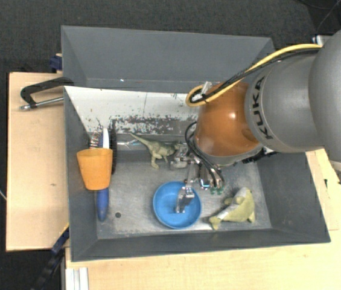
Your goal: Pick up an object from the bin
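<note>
We judge this to be the approach step, with nothing lifted yet. The gripper (185,203) hangs low over the blue round dish (165,207), which lies at 6 o'clock in the bin (158,59), close to the near wall. Its tip sits over the dish's middle, a little toward 3 o'clock. We cannot tell whether it touches the dish, how far open it is, or whether it has hold of anything. The arm's orange cover (224,122) hides much of the wrist above it.

The dish looks shallow and flat, so we think a grasp from above has to catch its rim rather than its middle. The next move then calls for shifting to the edge, closing there and rising straight up. A slip off the smooth rim is the likely failure.

By our count, there is one of each thing:
- **Blue dish:** at 6 o'clock, under the gripper.
- **Orange cup (95,168):** at 9 o'clock, well apart from the gripper.
- **Blue-handled brush (102,204):** lying under the cup and running toward 7 o'clock.
- **Black narrow thing (113,150):** just beside the cup; we cannot identify it.
- **Green dinosaur (155,148):** near the middle, toward 12 o'clock.
- **Pale yellow toy animal (238,210):** at 4 o'clock, near the dish but apart from it.
</note>
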`<state>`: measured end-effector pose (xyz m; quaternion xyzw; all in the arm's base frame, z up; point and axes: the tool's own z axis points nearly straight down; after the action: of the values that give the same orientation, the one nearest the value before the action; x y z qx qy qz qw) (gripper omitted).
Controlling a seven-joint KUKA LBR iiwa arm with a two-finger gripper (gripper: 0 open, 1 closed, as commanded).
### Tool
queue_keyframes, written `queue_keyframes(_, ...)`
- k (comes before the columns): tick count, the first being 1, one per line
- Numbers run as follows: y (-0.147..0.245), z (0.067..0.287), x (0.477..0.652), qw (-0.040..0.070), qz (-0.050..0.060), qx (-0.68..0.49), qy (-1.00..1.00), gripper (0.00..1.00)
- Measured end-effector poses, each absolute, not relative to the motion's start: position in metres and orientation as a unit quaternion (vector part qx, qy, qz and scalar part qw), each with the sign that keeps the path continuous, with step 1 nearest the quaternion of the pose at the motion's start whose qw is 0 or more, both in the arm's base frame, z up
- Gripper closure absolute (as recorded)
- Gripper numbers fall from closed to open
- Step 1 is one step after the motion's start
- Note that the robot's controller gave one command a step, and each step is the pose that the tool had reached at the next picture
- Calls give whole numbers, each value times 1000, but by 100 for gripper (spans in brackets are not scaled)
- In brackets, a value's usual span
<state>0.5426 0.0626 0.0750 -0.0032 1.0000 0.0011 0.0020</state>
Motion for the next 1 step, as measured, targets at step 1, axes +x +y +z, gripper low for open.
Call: queue_keyframes(1,64,76,544,2,1,-3,1000,0)
